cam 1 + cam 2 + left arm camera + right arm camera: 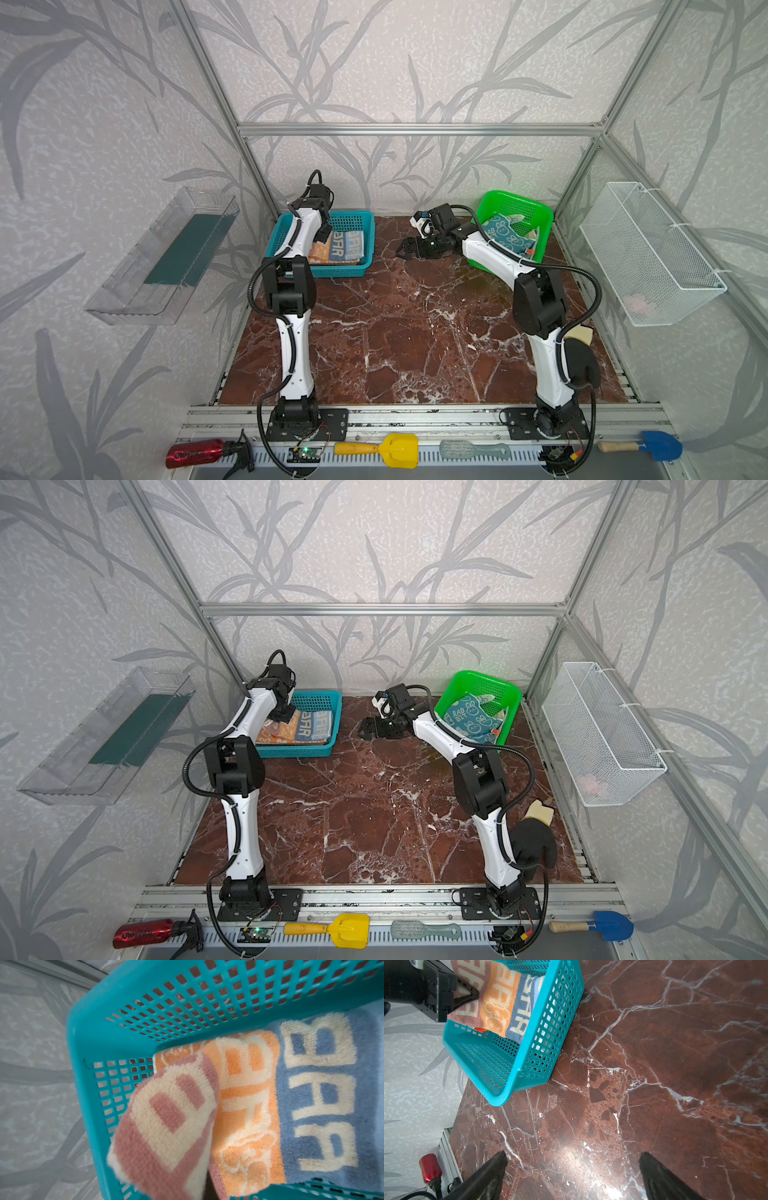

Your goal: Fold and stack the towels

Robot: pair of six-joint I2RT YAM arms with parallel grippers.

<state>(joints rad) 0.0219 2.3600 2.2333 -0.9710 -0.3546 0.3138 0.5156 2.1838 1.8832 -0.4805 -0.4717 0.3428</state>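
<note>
The tabletop (415, 332) looks like polished red-brown marble with white veins, glossy with glare. The teal basket (87, 1043), far left, is smooth perforated plastic; the striped towel (311, 1095) in it is thick, fuzzy terry cloth. The green basket (515, 205), far right, is shiny plastic, holding a teal towel (509, 239) of soft terry. The frame (415, 129) is matt metal.

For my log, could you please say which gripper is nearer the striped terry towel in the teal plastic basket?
Left: the left gripper grips the striped towel's corner; the right gripper hangs open outside the teal basket.
</note>
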